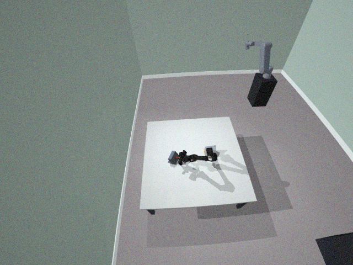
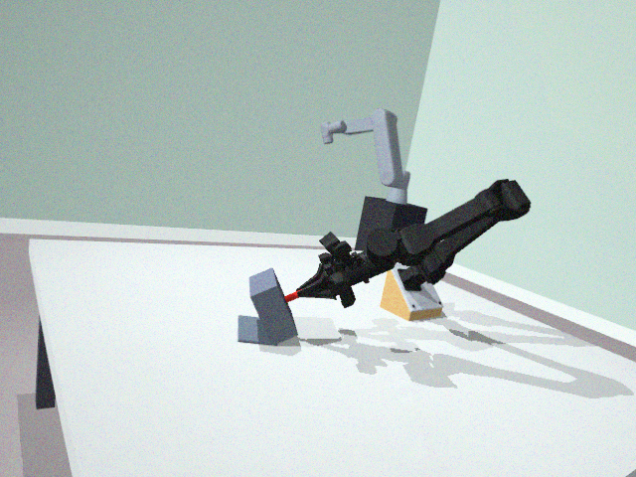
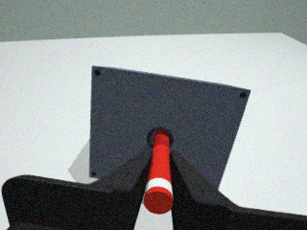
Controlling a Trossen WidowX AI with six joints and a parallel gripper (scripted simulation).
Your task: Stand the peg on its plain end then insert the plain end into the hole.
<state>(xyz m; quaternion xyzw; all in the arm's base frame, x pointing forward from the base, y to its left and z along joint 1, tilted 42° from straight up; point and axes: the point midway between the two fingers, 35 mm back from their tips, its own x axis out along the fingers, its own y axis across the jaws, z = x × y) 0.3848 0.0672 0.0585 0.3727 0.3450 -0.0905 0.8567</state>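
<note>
The red peg [image 2: 291,296] [image 3: 160,165] is held in my gripper [image 2: 299,293] [image 3: 160,154], which is shut on it. Its white-banded end points back toward the wrist camera. Its plain end points at the sloped panel [image 1: 172,157] [image 2: 276,308] [image 3: 125,110] and reaches the hole [image 3: 150,139] in the panel's face. In the exterior view the peg meets the face with a short red length showing between the fingertips and the panel. How deep the plain end sits is hidden. The fingertips are a little short of the face.
The white table [image 1: 171,188] [image 2: 205,410] carries the panel. An orange wedge with a pale sloped top [image 2: 396,297] stands under my arm's base. A grey arm [image 1: 265,57] [image 2: 389,148] on a black pedestal [image 1: 261,91] stands beyond the table.
</note>
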